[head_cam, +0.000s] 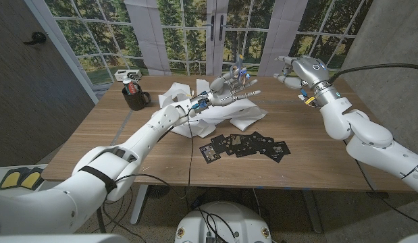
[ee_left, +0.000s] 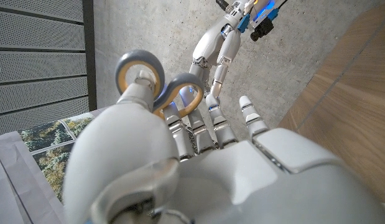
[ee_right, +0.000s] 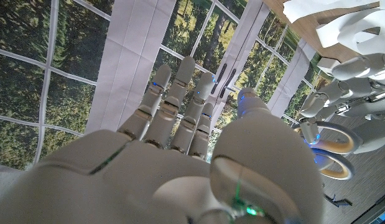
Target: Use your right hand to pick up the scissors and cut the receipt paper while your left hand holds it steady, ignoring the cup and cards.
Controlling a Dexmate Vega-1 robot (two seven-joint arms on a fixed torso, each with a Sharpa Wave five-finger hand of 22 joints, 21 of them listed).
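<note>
Head view: left robot hand [head_cam: 229,88] grips the grey-and-tan-handled scissors [head_cam: 238,71] above the crumpled white receipt paper [head_cam: 222,115] on the wooden table [head_cam: 114,138], right robot hand [head_cam: 288,71] released nearby, so handover and cutting look still undone.

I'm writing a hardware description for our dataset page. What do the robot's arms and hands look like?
Both arms are glossy white rounded shells with black bands at the joints and thin black cables running alongside. The left hand and right hand are silver-grey and segmented, with white fingertip pads. Small blue lights glow on the fingers. A green light shows near the right wrist, and coloured connectors sit at the left wrist.
</note>
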